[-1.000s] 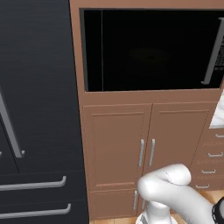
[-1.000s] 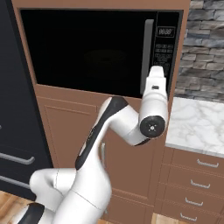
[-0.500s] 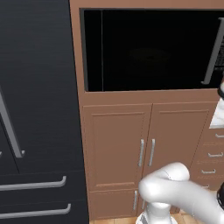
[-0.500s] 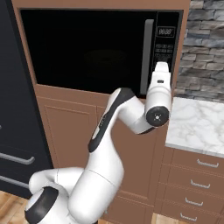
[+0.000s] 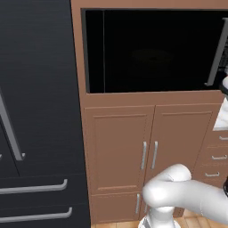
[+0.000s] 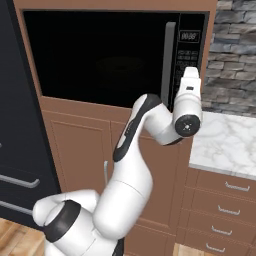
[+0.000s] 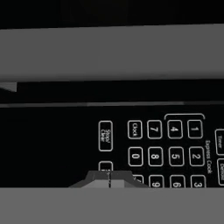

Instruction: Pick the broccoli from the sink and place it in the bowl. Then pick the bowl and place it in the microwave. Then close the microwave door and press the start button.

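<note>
The microwave (image 6: 100,50) is a wide black box set in brown wood, also seen from the other side as the microwave (image 5: 151,49). Its door is closed, with the grey bar handle (image 6: 169,60) upright beside the keypad (image 6: 189,55). My gripper (image 6: 191,74) points into that keypad, just right of the handle. In the hand view the gripper (image 7: 110,179) is shut with its tips together, right at a partly covered button below the Stop/Clear button (image 7: 105,136). The handle (image 7: 109,52) crosses that view as a grey band. Broccoli, bowl and sink are out of view.
A tall black fridge (image 5: 35,111) stands left of the microwave. Brown cabinet doors (image 5: 147,151) sit below it. To the right are a marble counter (image 6: 225,145), drawers (image 6: 220,210) under it and a stone backsplash (image 6: 235,50).
The hand has moved right and up, from in front of the door handle onto the keypad. The door stays closed.
</note>
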Motion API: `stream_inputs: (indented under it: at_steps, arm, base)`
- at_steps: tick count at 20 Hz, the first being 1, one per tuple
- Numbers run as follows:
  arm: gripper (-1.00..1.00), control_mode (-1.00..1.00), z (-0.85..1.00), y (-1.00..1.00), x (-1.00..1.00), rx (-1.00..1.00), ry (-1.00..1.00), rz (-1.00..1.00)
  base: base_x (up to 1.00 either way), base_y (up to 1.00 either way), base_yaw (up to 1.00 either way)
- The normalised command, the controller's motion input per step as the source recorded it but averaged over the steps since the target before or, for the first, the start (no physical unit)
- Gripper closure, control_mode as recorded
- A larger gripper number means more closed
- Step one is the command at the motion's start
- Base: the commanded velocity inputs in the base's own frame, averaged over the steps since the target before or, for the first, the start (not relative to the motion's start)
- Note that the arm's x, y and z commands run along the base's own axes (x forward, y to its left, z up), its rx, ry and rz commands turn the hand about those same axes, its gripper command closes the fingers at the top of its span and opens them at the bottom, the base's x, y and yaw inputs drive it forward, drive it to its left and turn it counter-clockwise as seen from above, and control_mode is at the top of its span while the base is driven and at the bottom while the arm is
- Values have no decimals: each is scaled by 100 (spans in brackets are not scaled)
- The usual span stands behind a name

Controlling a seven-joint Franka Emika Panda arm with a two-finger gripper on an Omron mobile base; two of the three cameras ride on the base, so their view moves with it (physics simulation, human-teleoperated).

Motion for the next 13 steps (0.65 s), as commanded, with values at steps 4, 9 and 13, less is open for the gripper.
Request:
stream_inputs:
  at_steps: [4,9,13]
  arm:
    - [100,-100,-16,-6,33,0,0,0]
    - [100,-100,-3,0,20,0,0,0]
    - [100,-100,0,-2,0,3,0,0]
  base:
    - [0,0,0]
    - [0,0,0]
    - [0,0,0]
